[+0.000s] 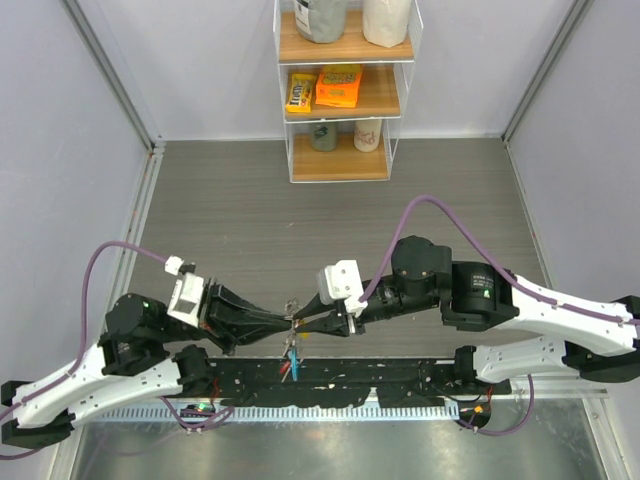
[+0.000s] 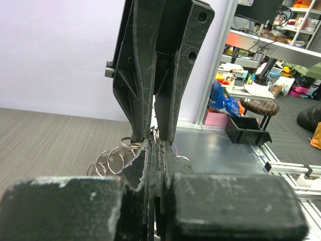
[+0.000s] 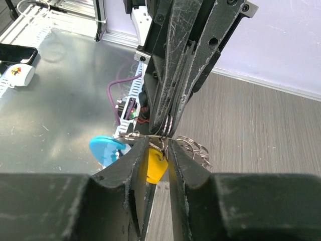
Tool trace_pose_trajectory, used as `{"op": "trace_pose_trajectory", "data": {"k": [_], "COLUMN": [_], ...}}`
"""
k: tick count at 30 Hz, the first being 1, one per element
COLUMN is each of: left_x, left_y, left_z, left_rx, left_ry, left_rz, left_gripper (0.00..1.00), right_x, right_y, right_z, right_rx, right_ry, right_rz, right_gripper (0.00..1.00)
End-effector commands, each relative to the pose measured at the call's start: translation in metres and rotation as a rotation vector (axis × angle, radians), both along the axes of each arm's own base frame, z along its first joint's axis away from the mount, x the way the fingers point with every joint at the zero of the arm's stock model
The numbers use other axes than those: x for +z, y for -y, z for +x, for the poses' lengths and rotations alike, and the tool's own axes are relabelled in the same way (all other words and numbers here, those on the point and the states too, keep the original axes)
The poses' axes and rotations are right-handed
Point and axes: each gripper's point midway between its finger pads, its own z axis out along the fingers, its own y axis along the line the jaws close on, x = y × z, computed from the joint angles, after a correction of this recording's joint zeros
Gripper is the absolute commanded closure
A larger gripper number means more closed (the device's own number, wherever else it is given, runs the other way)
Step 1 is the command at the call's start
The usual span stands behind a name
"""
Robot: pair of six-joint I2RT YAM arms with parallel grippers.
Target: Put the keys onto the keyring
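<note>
My two grippers meet tip to tip over the table's near edge. The left gripper (image 1: 288, 322) (image 2: 155, 144) is shut on the thin silvery keyring wire (image 3: 168, 124). The right gripper (image 1: 304, 322) (image 3: 159, 143) faces it with its jaws a narrow gap apart. The yellow key head (image 3: 156, 163) sits in that gap, close against one finger. The blue crescent tag (image 3: 105, 149) hangs just below the tips. A bunch of small silver rings (image 3: 193, 147) (image 2: 113, 158) hangs beside them. Below the tips the keys (image 1: 290, 352) dangle, with a red one (image 1: 285, 370) among them.
A black rail (image 1: 350, 375) runs along the near edge, with a metal sheet (image 1: 330, 445) below it. A clear shelf unit (image 1: 343, 100) with snacks and cups stands at the back. Frame posts rise at both sides. A phone (image 3: 17, 52) lies on the metal sheet.
</note>
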Motion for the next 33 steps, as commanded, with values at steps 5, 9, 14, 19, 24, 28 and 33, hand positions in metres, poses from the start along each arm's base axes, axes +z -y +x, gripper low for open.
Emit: {"op": "trace_pose_trajectory", "data": {"k": [5, 9, 14, 19, 24, 28, 33], "left_x": [0.024, 0.024, 0.024, 0.025, 0.023, 0.013, 0.004], "left_y": [-0.008, -0.008, -0.007, -0.008, -0.009, -0.009, -0.012], "left_z": [0.0, 0.0, -0.002, -0.005, -0.011, -0.016, -0.019], "left_rx": [0.019, 0.017, 0.005, -0.012, -0.044, -0.066, -0.079], "left_ry": [0.03, 0.03, 0.028, 0.031, 0.026, -0.004, -0.024], "left_rz": [-0.101, -0.105, -0.107, -0.112, -0.082, 0.016, 0.116], "left_gripper": [1.0, 1.0, 1.0, 1.0, 1.0, 0.79, 0.63], "right_x": [0.033, 0.035, 0.035, 0.033, 0.029, 0.024, 0.009], "right_y": [-0.007, -0.008, -0.012, -0.013, -0.009, -0.004, -0.005], "right_z": [-0.007, -0.007, -0.004, 0.003, -0.003, -0.002, -0.004], "right_rx": [0.028, 0.029, 0.014, -0.027, -0.003, -0.011, -0.021], "right_ry": [-0.007, -0.012, -0.016, -0.005, -0.007, -0.023, -0.084], "right_rz": [0.101, 0.102, 0.101, 0.093, 0.063, 0.012, -0.084], "right_gripper": [0.77, 0.78, 0.9, 0.94, 0.94, 0.94, 0.94]}}
